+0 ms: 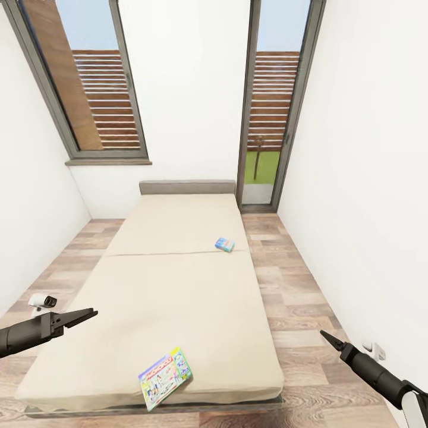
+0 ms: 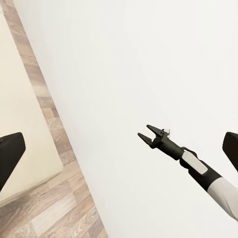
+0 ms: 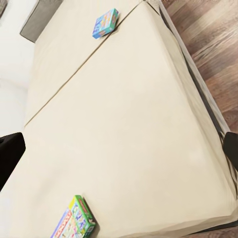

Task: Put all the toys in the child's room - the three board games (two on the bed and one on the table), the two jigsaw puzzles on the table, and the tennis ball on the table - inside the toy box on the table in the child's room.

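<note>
We stand at the foot of the bed (image 1: pixel 178 279), both arms raised and empty. Left gripper (image 1: pixel 83 315) hangs over the bed's near left edge; its jaws look open in its wrist view. Right gripper (image 1: pixel 329 339) hangs off the bed's right side, above the wood floor (image 1: pixel 309 309). The left wrist view shows it (image 2: pixel 149 135) against the white wall (image 2: pixel 124 59) with jaws slightly parted, holding nothing.

Two of the task's things lie on the bed. The Monopoly board game (image 1: pixel 165 378) sits flat near the foot edge, turned at an angle to that edge. The smaller blue board game (image 1: pixel 224 244) sits by the bed's right edge, just past the seam across the mattress. In the right wrist view both appear again: Monopoly box (image 3: pixel 75 222) and blue box (image 3: pixel 105 23). Toy box and surface not sighted from here.

Step in hand, as we judge it: pick up the Monopoly box, the nearer one. Best to open the jaws wide, come down over one short edge, and pinch across the box's thin depth. The mattress is soft beige fabric, so pressing down may sink the box. Boxes are flat, glossy cardboard, likely slippery; a firm grip near the corner seems wise.
</note>
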Available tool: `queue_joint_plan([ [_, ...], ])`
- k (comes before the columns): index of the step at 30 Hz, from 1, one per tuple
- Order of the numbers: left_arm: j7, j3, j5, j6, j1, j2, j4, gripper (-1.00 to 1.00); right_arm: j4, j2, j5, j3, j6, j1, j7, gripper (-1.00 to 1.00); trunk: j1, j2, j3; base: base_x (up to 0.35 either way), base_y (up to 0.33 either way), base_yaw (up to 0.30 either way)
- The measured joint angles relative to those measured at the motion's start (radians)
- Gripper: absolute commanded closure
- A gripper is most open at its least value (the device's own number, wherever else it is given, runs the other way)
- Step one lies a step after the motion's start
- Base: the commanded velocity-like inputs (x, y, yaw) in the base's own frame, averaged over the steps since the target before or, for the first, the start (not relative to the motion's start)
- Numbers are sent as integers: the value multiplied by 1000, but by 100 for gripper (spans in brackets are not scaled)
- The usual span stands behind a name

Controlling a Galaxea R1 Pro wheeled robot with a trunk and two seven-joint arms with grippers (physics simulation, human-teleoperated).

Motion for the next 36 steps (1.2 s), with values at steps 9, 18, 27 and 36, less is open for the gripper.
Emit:
queue_joint_plan([
  [9, 0, 0, 0, 0, 0, 0, 0, -100, 1, 0, 0, 0, 0, 0, 0, -100, 0, 0, 15, 0, 0, 0],
  [18, 0, 0, 0, 0, 0, 0, 0, -100, 0, 0, 0, 0, 0, 0, 0, -100, 0, 0, 30, 0, 0, 0],
  [27, 0, 0, 0, 0, 0, 0, 0, -100, 0, -1, 0, 0, 0, 0, 1, -100, 0, 0, 45, -21, 0, 0],
  [36, 0, 0, 0, 0, 0, 0, 0, -100, 0, 0, 0, 0, 0, 0, 1, -100, 0, 0, 60, -92, 73, 0],
])
